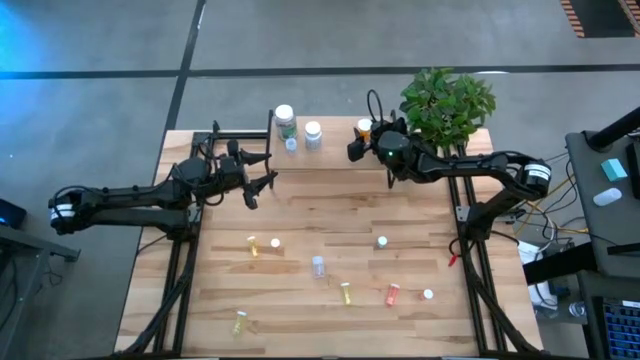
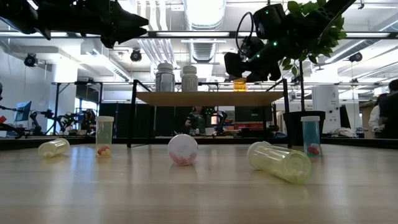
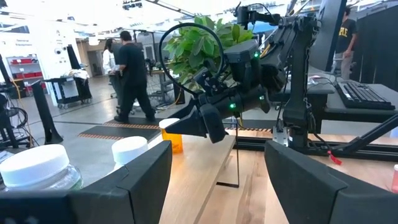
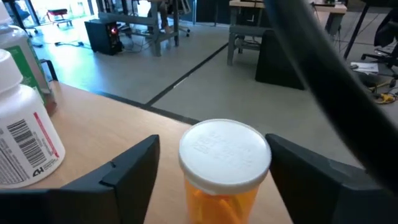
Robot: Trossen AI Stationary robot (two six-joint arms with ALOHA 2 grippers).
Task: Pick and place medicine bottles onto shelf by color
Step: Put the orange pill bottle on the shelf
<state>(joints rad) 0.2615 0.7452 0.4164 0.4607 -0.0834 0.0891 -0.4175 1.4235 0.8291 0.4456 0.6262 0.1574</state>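
Observation:
The shelf [image 1: 330, 158] stands at the table's far edge, and it also shows in the low view [image 2: 208, 98]. On it stand two white-capped bottles [image 1: 285, 120] [image 1: 313, 133], a small vial [image 1: 291, 145] and an orange bottle [image 4: 224, 168] with a white cap. My right gripper [image 4: 214, 174] is open just above the shelf, one finger on each side of the orange bottle's cap; the bottle stands upright on the board [image 2: 240, 84]. My left gripper [image 1: 265, 182] is open and empty, in the air in front of the shelf's left end. Several small bottles [image 1: 318, 265] lie or stand on the table.
A potted plant [image 1: 447, 100] stands behind the shelf's right end. On the table are yellow vials [image 1: 253, 245] [image 1: 345, 293] [image 1: 239, 322], an orange one [image 1: 392, 294] and white-capped ones [image 1: 381, 241] [image 1: 428, 294]. People move in the room beyond [image 3: 132, 68].

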